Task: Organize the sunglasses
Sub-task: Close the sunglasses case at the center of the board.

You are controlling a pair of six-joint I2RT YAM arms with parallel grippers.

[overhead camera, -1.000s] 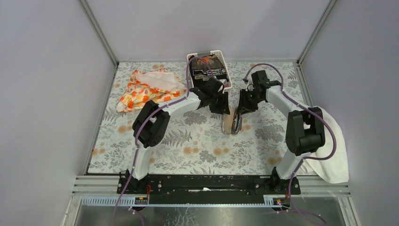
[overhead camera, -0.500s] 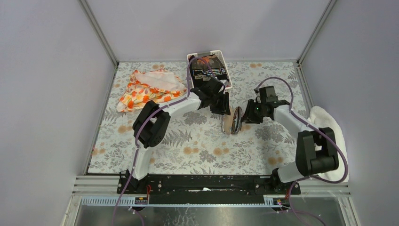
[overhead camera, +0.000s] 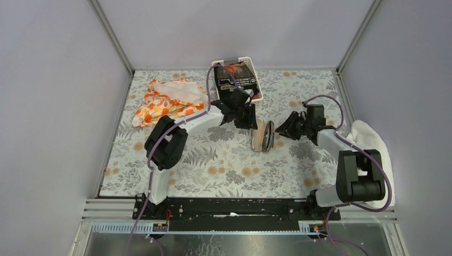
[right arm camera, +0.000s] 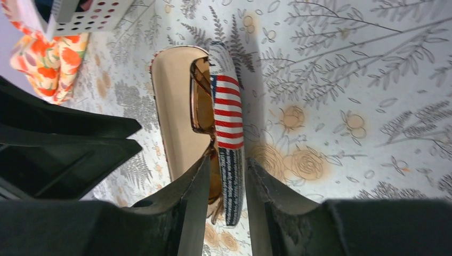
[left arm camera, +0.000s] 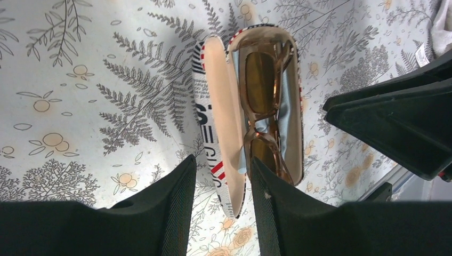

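Note:
The open case point(overhead camera: 259, 137) lies mid-table, tan inside, with printed lettering and a flag pattern outside. The sunglasses point(left arm camera: 262, 101), brown frame and brownish lenses, lie folded in its right half on a light blue cloth point(left arm camera: 288, 96). They also show in the right wrist view point(right arm camera: 200, 104). My left gripper point(left arm camera: 222, 160) is open by the case's back left end, its fingers either side of the lid point(left arm camera: 221, 122). It sits just left of the case in the top view point(overhead camera: 250, 122). My right gripper point(right arm camera: 227, 160) is open, close to the case's right side point(overhead camera: 281, 129), holding nothing.
An orange floral cloth point(overhead camera: 168, 101) lies at the back left. A white perforated basket point(overhead camera: 259, 97) with dark packets stands at the back centre. A white towel point(overhead camera: 376, 160) hangs at the right edge, behind my right arm.
My right arm has swung to the right, its gripper staying close to the case. My left gripper has shifted slightly left. The case and sunglasses have stayed put.

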